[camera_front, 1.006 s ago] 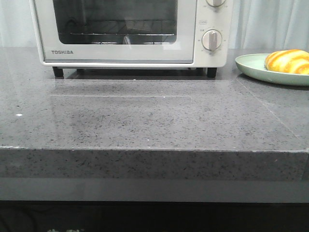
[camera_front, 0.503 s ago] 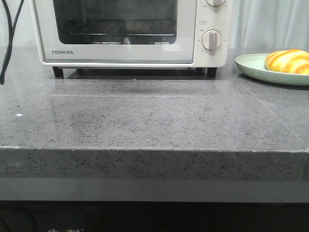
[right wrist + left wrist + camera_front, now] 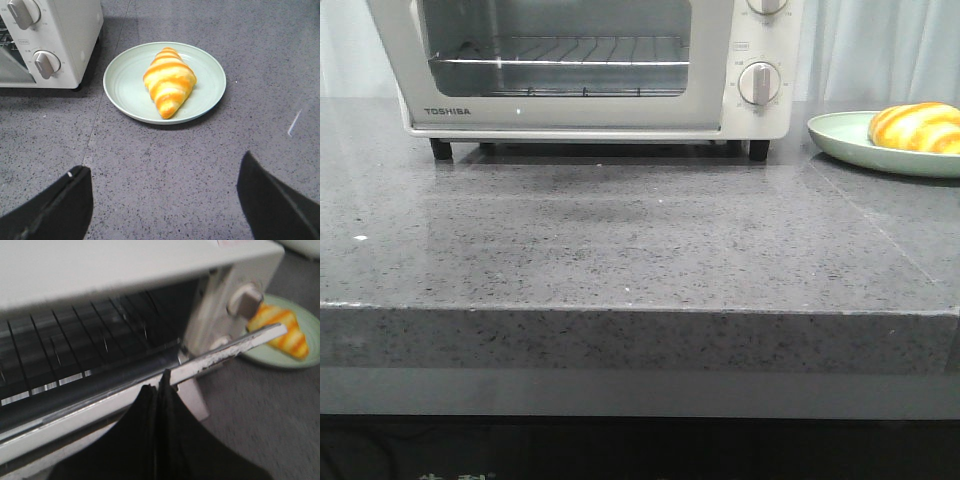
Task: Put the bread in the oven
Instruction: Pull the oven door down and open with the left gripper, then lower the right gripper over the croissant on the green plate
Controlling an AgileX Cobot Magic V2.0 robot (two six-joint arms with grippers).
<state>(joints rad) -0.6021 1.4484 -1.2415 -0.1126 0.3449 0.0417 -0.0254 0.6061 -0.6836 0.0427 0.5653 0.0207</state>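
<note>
The cream-white oven (image 3: 580, 112) stands at the back of the counter, its glass door (image 3: 560, 60) tipped partly open so the wire rack (image 3: 580, 63) shows. In the left wrist view my left gripper (image 3: 159, 385) is shut, fingertips pressed together right at the door's top edge (image 3: 225, 352), with the rack (image 3: 75, 335) behind it. The bread (image 3: 169, 81), golden with orange stripes, lies on a pale green plate (image 3: 125, 85) right of the oven. My right gripper (image 3: 165, 180) hangs open above bare counter, short of the plate. Neither gripper shows in the front view.
The oven's round dials (image 3: 758, 83) are on its right side, close to the plate (image 3: 850, 140) and bread (image 3: 915, 126). The grey speckled counter (image 3: 640, 250) ends in a front edge. A white curtain (image 3: 880, 50) hangs behind.
The oven door, closed a second ago, now tilts outward and the rack shows more clearly. A black cable seen at the far left half a second ago has left the front view.
</note>
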